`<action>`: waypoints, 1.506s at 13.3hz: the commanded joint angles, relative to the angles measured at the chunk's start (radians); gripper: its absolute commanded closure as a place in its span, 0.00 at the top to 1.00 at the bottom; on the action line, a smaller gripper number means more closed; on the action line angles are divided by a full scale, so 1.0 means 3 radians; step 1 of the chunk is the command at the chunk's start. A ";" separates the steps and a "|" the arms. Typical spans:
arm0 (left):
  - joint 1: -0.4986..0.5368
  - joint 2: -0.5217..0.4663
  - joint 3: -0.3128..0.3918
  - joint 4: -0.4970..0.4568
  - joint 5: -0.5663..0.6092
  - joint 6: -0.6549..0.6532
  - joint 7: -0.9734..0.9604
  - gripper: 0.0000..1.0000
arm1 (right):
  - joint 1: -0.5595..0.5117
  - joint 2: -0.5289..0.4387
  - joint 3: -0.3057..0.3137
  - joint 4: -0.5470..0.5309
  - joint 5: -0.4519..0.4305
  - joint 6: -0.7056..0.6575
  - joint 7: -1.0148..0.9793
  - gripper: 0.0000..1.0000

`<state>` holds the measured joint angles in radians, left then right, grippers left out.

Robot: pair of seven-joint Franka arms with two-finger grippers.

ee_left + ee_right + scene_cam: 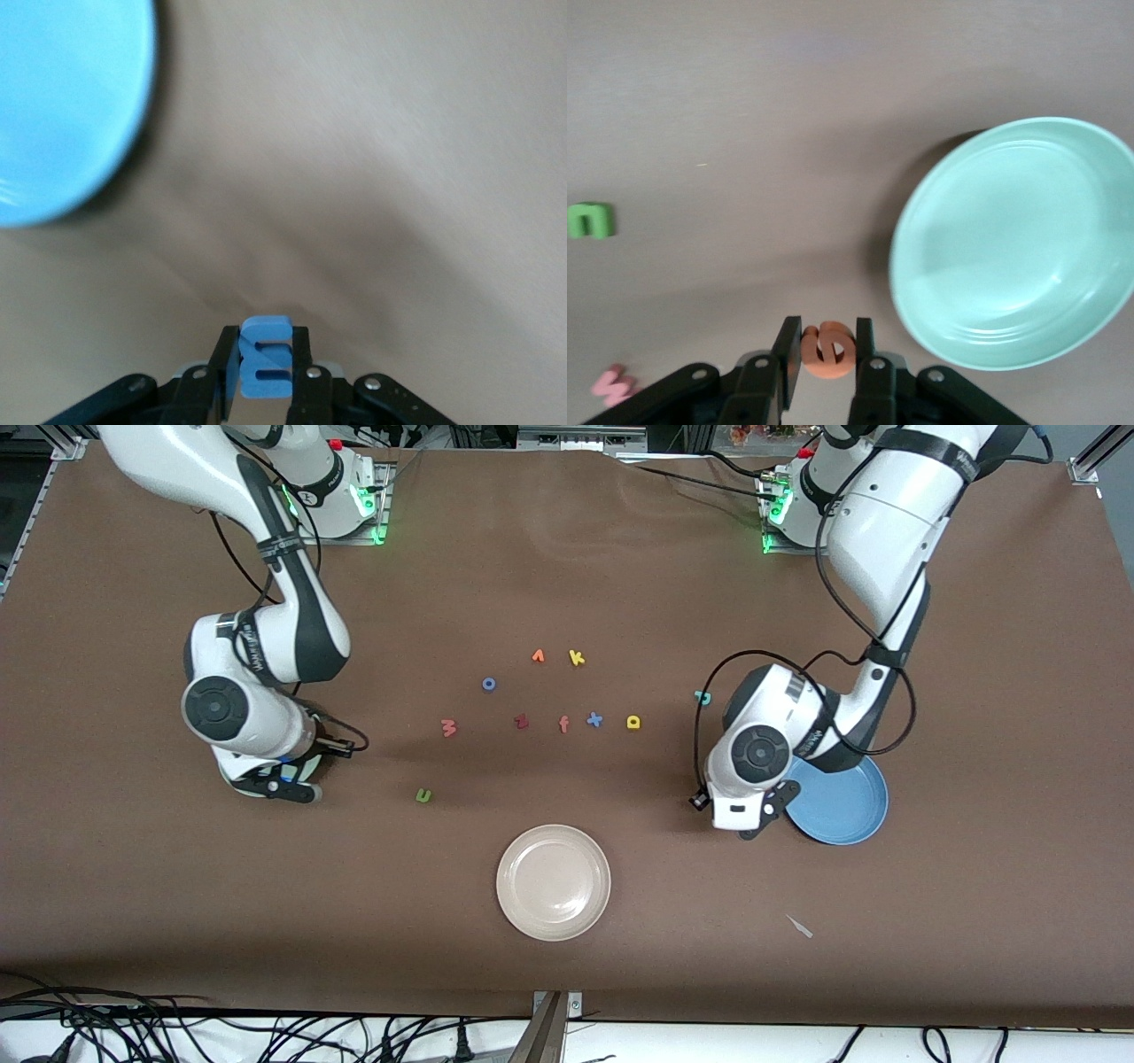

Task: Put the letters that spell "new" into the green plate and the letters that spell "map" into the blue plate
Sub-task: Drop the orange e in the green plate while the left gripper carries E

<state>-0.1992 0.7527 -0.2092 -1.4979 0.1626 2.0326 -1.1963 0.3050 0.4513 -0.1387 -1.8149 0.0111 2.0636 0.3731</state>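
In the front view, starting at the nine o'clock edge of the worktop, the right hand is clamped on the small orange foam letter e. It hangs over bare worktop just beside the round pale mint-green plate, which holds nothing. The e is nearly round, with no clear long axis, and it is pinched across its width with its face toward the wrist camera. Toward the centre lies the salmon-red foam w, turned so its long axis runs twelve to six. The green foam n sits at about seven o'clock from it, legs pointing to twelve. The yellow foam a lies flat farther along, and the teal foam p is at about two o'clock from it. The left hand is clamped on the blue foam m, whose long axis runs along the fingers with its legs toward one finger. The round medium-blue plate is just beside the hand at three o'clock, and its visible part is bare. By my judgement no letter is delivered yet: two are in hand and four wait.
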 commanded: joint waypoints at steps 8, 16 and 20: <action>0.0786 -0.0126 -0.0070 -0.0048 0.0118 -0.0409 0.1865 0.19 | -0.0577 0.0137 0.0017 -0.0213 0.0019 0.0269 -0.1044 0.10; 0.0781 -0.0218 -0.0381 -0.0181 0.0118 -0.0517 0.1800 1.00 | -0.0582 -0.0047 0.0033 -0.0583 0.0065 0.0833 -0.1121 1.00; 0.0766 -0.0483 -0.0550 -0.0492 -0.0250 -0.0441 0.1355 1.00 | -0.0546 -0.0042 0.0313 -0.0460 0.0071 0.0735 -0.0525 1.00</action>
<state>0.0239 0.7021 -0.3659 -1.5405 0.1346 1.8852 -0.7500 0.1357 0.4493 -0.0964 -1.9672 0.0212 2.3033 0.1168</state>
